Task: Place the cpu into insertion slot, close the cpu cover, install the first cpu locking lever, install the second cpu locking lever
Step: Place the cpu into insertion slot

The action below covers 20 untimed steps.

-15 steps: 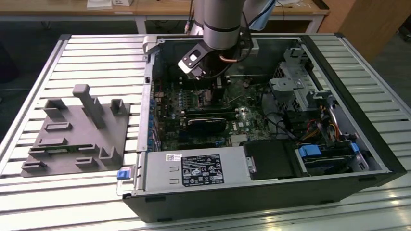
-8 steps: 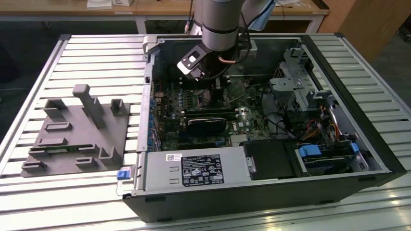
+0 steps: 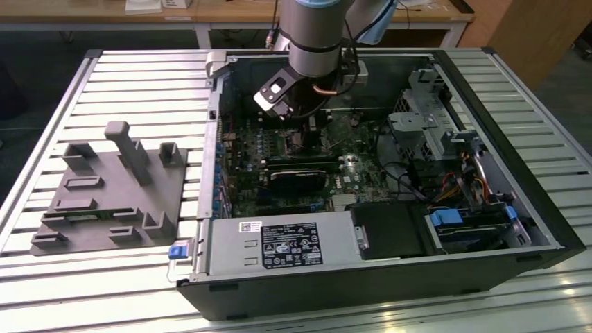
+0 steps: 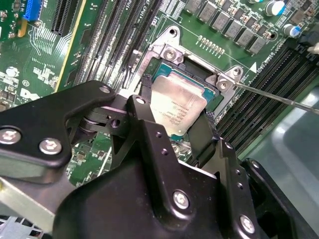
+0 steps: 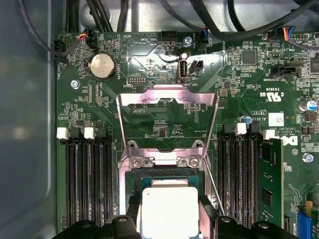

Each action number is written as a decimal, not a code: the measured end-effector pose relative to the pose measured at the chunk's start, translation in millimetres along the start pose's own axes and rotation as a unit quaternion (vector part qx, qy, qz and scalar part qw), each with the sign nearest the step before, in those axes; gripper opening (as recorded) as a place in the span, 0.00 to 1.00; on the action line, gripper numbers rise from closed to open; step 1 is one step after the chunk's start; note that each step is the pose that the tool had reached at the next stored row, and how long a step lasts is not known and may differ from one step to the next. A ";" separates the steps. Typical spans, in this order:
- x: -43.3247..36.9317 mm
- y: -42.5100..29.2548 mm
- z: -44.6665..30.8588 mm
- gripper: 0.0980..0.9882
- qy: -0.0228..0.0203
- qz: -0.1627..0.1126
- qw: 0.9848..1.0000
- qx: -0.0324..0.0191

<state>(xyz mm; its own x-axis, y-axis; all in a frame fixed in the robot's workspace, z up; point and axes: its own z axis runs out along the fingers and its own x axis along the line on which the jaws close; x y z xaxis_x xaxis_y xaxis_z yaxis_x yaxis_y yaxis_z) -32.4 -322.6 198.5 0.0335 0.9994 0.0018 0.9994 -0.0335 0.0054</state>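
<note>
1. In the second wrist view, the gripper [image 4: 174, 118] is clamping the cpu [image 4: 177, 102] by two opposite edges, one black finger pressing on each side.
2. The cpu is sitting silver face up directly over the insertion slot [image 4: 195, 69]. I cannot tell whether it is touching the socket floor.
3. In the first wrist view, the cpu cover [image 5: 167, 91] is standing flipped open, with its hinged edge just beside the slot.
4. A thin locking lever [image 4: 279, 97] is angling away from the slot's corner, unlatched.
5. In the exterior view, the arm [image 3: 315, 35] is reaching down from the upper centre of the frame into the open computer case [image 3: 518, 208].
6. A grey fixture [image 3: 111, 201] is lying on the slatted table [image 3: 138, 76] at the left of the frame.
</note>
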 end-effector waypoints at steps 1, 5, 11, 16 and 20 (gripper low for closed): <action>0.0 0.0 0.3 0.50 0.000 -0.002 1.000 0.000; 0.2 0.8 1.1 0.50 0.000 -0.003 1.000 0.000; 3.4 0.8 2.6 0.50 0.000 -0.003 1.000 0.000; 4.0 0.8 4.2 0.50 0.000 -0.002 1.000 0.000; 4.0 0.8 4.8 0.50 0.000 0.002 1.000 0.000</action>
<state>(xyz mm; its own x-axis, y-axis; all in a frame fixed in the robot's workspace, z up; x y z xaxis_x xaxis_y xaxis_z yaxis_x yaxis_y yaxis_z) -31.5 -318.7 193.7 0.0372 0.9993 0.0017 0.9993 -0.0372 0.0053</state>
